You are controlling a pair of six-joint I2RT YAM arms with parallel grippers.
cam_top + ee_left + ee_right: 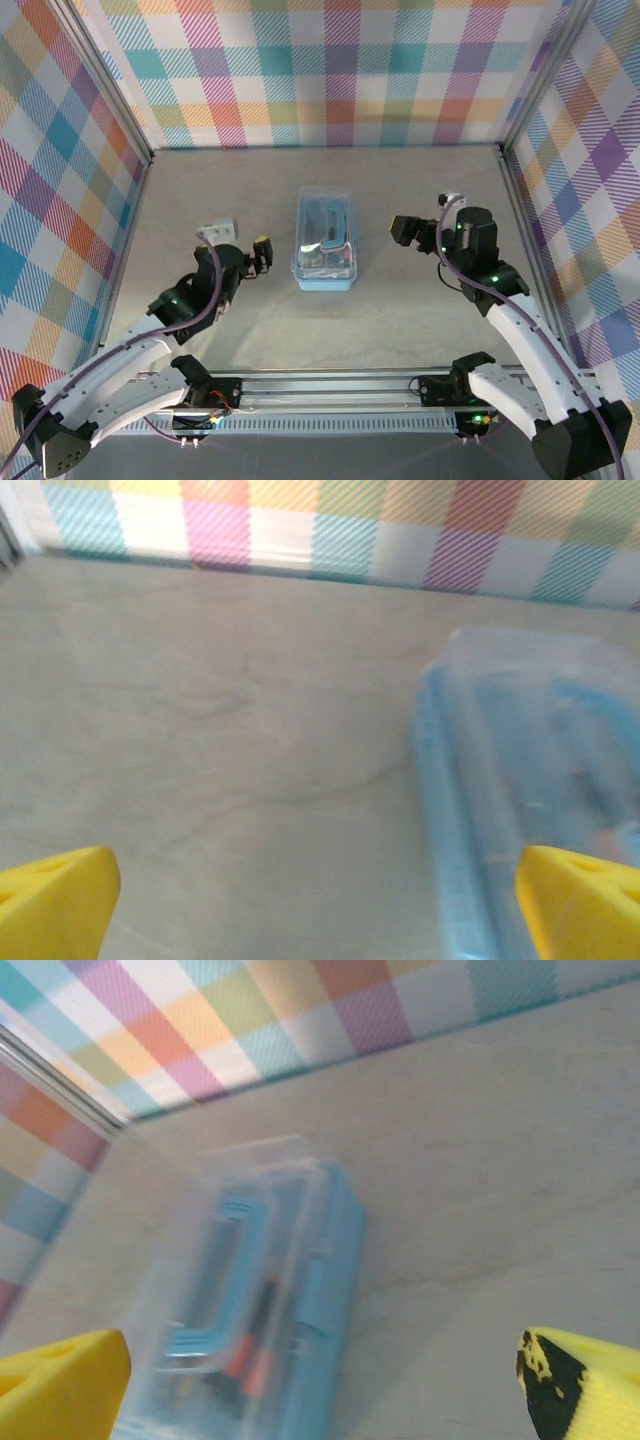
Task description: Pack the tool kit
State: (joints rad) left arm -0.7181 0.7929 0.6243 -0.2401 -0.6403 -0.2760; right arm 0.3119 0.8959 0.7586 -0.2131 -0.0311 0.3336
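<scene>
The light-blue tool kit box lies mid-table with its clear lid down. Through the lid, black-and-orange screwdrivers show blurred inside the box. I cannot make out the ratchet. My left gripper sits to the left of the box, open and holding nothing. Its yellow fingertips frame bare table, with the box at the right. My right gripper sits to the right of the box, also open and holding nothing; its yellow fingertips show at the lower left and lower right of the right wrist view.
Plaid walls close in the table on the back, left and right. A metal rail runs along the near edge by the arm bases. Bare tabletop surrounds the box.
</scene>
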